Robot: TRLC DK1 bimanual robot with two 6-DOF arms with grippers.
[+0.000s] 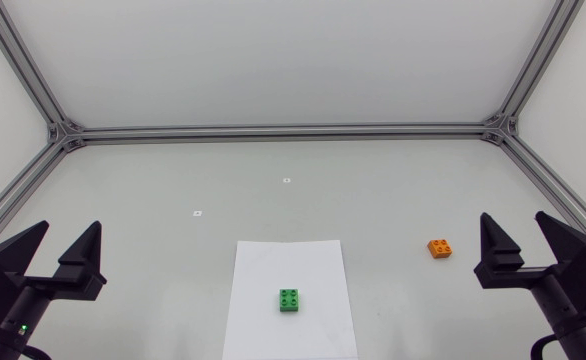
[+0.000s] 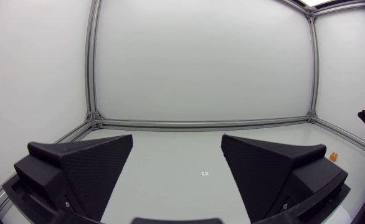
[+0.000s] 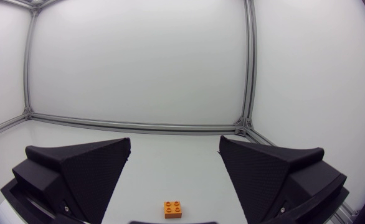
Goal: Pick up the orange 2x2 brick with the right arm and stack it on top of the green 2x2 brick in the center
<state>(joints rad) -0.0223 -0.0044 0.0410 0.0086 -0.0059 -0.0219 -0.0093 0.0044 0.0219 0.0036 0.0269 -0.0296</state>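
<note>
- One idle tool first: my left gripper (image 1: 68, 235) hangs wide open and empty at the table's left side, well apart from both bricks. I judge it a hazard only if I command it by mistake.
- Centre: the green 2x2 brick (image 1: 291, 300) sits loose on the white sheet (image 1: 273, 255). Pressing down off-square could slide the brick or the paper, and the studs would not seat.
- Right: the orange 2x2 brick (image 1: 439, 248) lies on the bare table, just ahead of my right gripper (image 1: 515, 228), whose fingers stand spread with nothing between them. A skewed close might nudge or twist the brick away.
</note>
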